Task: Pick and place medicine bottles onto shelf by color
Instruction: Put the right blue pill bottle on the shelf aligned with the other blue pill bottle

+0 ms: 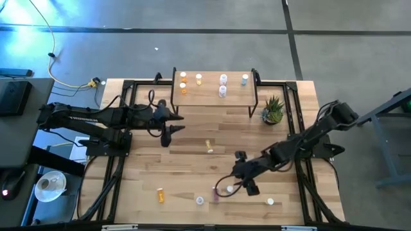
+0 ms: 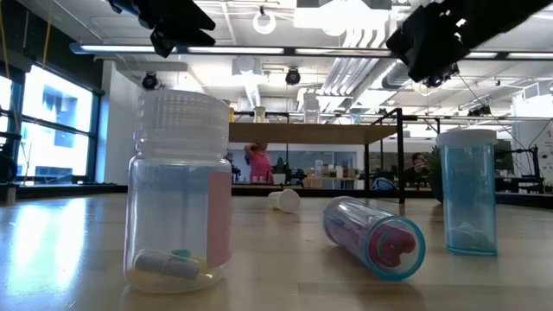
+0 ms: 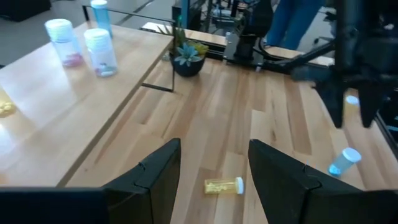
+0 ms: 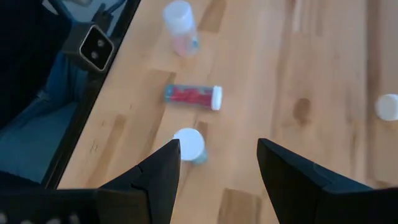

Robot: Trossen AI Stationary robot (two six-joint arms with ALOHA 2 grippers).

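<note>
High view: the small light-wood shelf on thin black legs [image 1: 215, 97] carries six white-capped bottles, two orange ones [image 1: 184, 84] and a yellow one grouped at one end and three pale ones [image 1: 223, 84] toward the other, so sorting is judged roughly half done. Six bottles remain on the wooden plank surface [image 1: 192, 167]: a yellow one lying mid-surface [image 1: 209, 147], an orange one [image 1: 160, 194], and a cluster near the front edge [image 1: 215, 194]. Low view: a clear ribbed-cap bottle [image 2: 179, 190] and a blue one [image 2: 467, 190] stand upright; a red-filled one [image 2: 373, 236] lies on its side. Left wrist view: the left hand [image 3: 214, 168] hangs empty, fingers apart, above the yellow bottle. Right wrist view: the right hand [image 4: 217, 167] is empty, fingers apart, over the front cluster.
</note>
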